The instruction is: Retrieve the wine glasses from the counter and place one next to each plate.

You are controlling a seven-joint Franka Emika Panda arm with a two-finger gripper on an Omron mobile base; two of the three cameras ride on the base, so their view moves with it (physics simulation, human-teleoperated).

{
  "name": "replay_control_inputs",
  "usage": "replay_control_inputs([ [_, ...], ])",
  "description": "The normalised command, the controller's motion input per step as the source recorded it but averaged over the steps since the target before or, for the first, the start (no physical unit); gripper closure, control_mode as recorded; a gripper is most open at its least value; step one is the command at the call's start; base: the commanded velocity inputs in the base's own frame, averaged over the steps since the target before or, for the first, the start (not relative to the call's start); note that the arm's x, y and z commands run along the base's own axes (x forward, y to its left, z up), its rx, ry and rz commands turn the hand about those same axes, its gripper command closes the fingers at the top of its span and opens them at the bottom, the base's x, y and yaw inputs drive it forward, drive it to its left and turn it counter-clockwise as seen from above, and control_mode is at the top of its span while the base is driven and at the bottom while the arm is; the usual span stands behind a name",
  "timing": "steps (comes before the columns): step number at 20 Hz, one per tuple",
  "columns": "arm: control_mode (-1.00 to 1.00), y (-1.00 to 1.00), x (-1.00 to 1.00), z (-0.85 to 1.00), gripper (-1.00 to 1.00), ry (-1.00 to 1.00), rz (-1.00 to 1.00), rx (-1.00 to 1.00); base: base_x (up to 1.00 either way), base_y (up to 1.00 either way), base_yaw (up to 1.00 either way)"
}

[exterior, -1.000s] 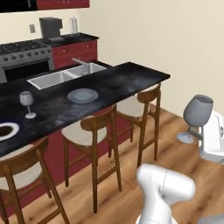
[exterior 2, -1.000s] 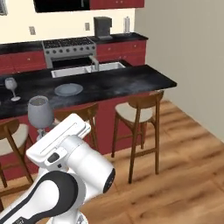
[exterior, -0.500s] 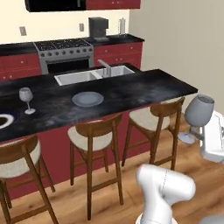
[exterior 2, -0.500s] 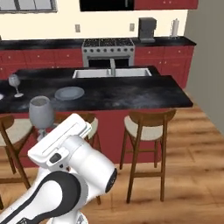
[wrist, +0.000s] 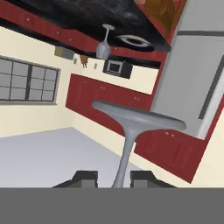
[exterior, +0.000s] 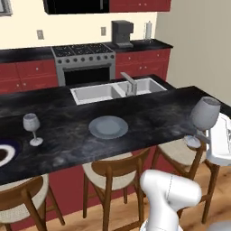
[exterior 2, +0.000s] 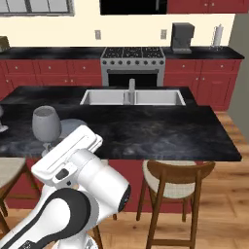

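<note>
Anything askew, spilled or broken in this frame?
Nothing stands out. One wine glass stands upright on the island worktop between the blue-rimmed plate and the grey plate; the other glass is held upright by its stem.

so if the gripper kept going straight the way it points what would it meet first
The gripper is shut on a wine glass, so it pushes that ahead. Beyond, the way looks free up to the far red cabinets, though depth is unclear.

Your arm rises from the base and reaches forward, elbow bent, wrist level. Your gripper (wrist: 113,178) is clamped on the thin stem of a wine glass (exterior: 204,115), one dark fingertip on each side, carrying it upright in the air.
</note>
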Motion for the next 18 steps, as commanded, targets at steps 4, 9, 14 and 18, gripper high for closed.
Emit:
replay_control_inputs([
  [4,1.00,0.00,0.00,0.00,1.00,0.00,0.00,0.00,0.99,-0.13,0.33],
  [9,1.00,0.00,0.00,0.00,1.00,0.00,0.00,0.00,0.86,-0.16,0.43],
  [14,1.00,0.00,0.00,0.00,1.00,0.00,0.00,0.00,1.00,-0.51,0.47],
  [18,1.00,0.00,0.00,0.00,1.00,0.00,0.00,0.00,1.00,-0.73,0.35],
])
